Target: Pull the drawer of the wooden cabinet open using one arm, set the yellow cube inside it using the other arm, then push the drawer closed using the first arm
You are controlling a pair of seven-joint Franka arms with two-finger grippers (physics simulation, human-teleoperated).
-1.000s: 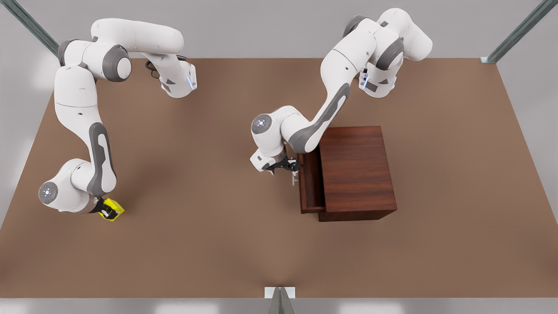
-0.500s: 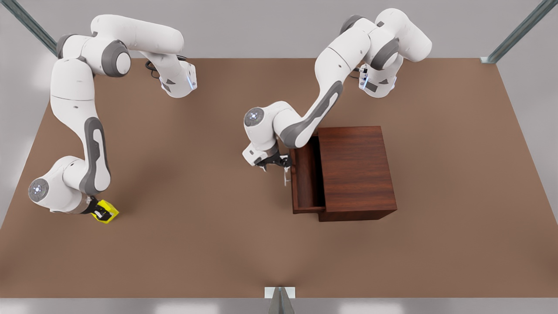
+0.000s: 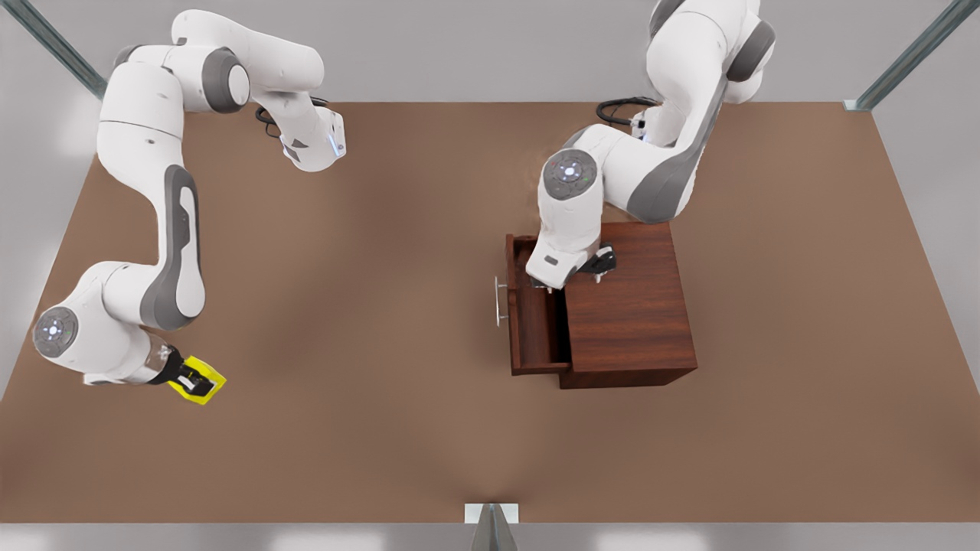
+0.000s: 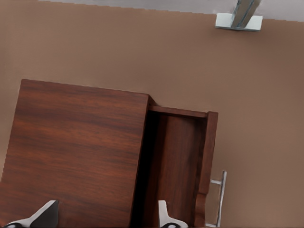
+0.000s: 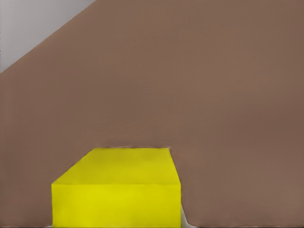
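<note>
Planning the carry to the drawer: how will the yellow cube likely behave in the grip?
The yellow cube looks rigid with flat faces, so the right gripper should hold it squarely. Its plain smooth surface might slip under a weak squeeze. Set down flat, it probably won't roll.

Drawer open; yellow cube far aside.

The left gripper is hanging open, arm bent up high. The right gripper is squeezing shut, arm reaching low.
</note>
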